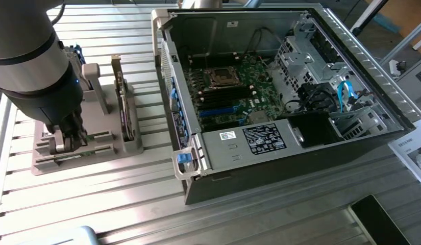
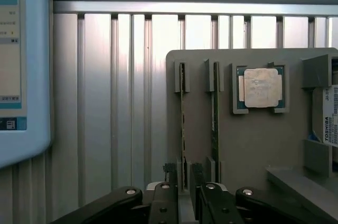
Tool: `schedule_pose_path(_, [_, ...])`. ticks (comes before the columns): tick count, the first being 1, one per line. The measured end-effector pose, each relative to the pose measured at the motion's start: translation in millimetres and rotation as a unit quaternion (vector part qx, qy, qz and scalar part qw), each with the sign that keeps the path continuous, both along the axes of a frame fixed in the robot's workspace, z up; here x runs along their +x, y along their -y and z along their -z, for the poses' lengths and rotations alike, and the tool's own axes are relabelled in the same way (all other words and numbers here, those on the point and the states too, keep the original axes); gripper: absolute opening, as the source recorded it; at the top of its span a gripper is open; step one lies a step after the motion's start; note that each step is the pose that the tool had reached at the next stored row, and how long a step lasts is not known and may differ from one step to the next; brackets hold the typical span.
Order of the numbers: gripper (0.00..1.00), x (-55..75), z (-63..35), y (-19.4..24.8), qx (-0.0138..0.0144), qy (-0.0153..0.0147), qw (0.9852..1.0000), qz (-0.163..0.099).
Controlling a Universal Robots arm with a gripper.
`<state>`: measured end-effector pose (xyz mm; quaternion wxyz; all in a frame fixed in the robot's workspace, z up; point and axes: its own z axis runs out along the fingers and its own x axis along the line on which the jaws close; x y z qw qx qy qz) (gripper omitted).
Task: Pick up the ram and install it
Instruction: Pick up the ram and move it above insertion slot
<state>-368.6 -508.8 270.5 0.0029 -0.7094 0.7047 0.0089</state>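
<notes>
The gripper hangs low over the grey holder at the lower left of the exterior view. Its fingers are part open and grip nothing. The ram stands on edge in a holder slot, one end between them, its long axis crosswise to their closing line.

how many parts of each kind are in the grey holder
In the holder:
ram: 2
cpu: 1
hard drive: 1
card: 1
total: 5
</notes>
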Motion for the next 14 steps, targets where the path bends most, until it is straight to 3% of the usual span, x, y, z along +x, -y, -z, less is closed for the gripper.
schedule_pose_path(8, [0.24, 0.0, 8.7, 0.0, 0.0, 0.0, 0.9999, 0.011])
schedule_pose_path(14, [0.24, 0.1, 10.0, 0.0, 0.0001, 0.0001, 0.9999, 0.014])
